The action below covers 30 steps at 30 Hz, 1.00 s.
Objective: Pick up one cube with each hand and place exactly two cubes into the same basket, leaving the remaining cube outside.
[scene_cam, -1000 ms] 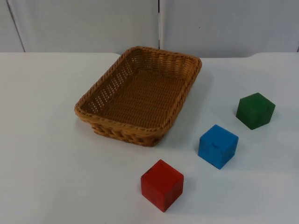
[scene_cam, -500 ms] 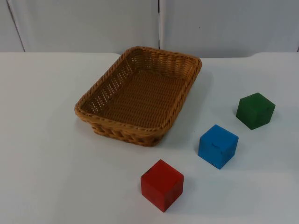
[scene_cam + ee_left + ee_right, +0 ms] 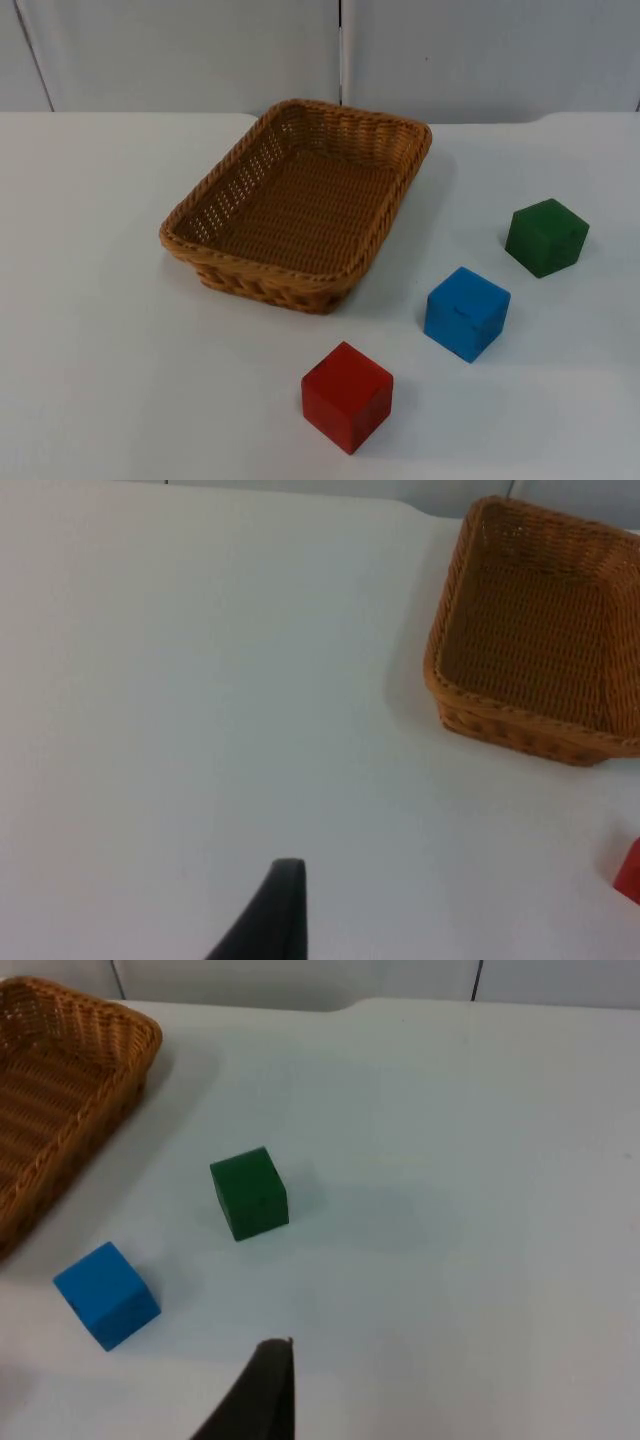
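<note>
Empty basket [image 3: 300, 205], three cubes [image 3: 467, 313] beside it

A white table top [image 3: 100, 300] is seen spread across the scene, smooth and plain. At its far edge it is met by a grey partition wall [image 3: 180, 50], which is divided by a dark vertical seam.

Nothing differs between the earlier top views and this moment. The woven wicker basket [image 3: 300, 205], the red wooden cube [image 3: 347, 396], the blue wooden cube [image 3: 466, 312] and the green wooden cube [image 3: 546, 237] show no shift on the white tabletop [image 3: 90, 300], and neither arm has come into the top view since a second ago.
</note>
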Each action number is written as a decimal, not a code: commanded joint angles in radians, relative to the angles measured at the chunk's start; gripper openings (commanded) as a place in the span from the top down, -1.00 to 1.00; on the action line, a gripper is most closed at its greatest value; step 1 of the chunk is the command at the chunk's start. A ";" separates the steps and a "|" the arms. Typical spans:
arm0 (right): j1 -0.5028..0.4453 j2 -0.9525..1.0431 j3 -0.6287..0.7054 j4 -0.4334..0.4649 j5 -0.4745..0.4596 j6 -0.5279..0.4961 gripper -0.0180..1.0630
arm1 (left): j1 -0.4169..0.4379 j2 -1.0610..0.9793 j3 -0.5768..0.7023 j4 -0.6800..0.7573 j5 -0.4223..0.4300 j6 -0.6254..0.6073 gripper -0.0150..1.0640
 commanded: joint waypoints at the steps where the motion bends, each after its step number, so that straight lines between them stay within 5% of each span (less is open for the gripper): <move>1: -0.008 0.020 -0.025 -0.001 -0.004 -0.001 -0.98 | 0.003 0.028 -0.023 -0.014 -0.015 0.013 -0.97; 30: -0.004 0.546 -0.275 0.001 -0.017 -0.066 -0.98 | 0.003 0.379 -0.174 -0.100 -0.091 0.167 -0.97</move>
